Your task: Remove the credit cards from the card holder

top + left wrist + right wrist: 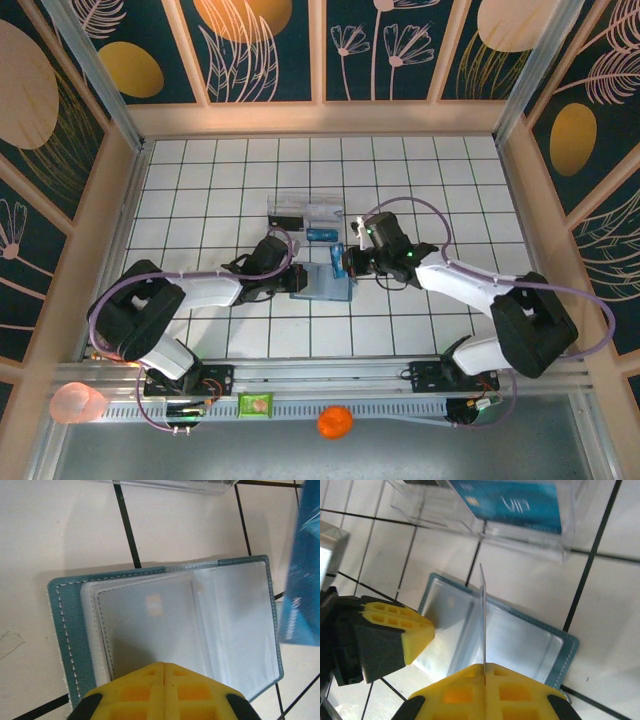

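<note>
R claw (484, 669) pinched on a blue card (482, 615), card up on edge over the open card holder (520, 640) mid tabletop | L claw (164, 667) closed, down on holder's left side | clear tray (520, 539) just far of holder, R arm nearer imo

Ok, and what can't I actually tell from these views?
- Held card: edge-on in the right wrist view, blurred and cut off at the frame edge in the left wrist view, so its print is only partly readable.
- Card holder: frosted sleeves hide how many cards remain, left wrist view.
- Left end effector: its own fingers cover whether it pinches a sleeve or only presses, left wrist view.
</note>
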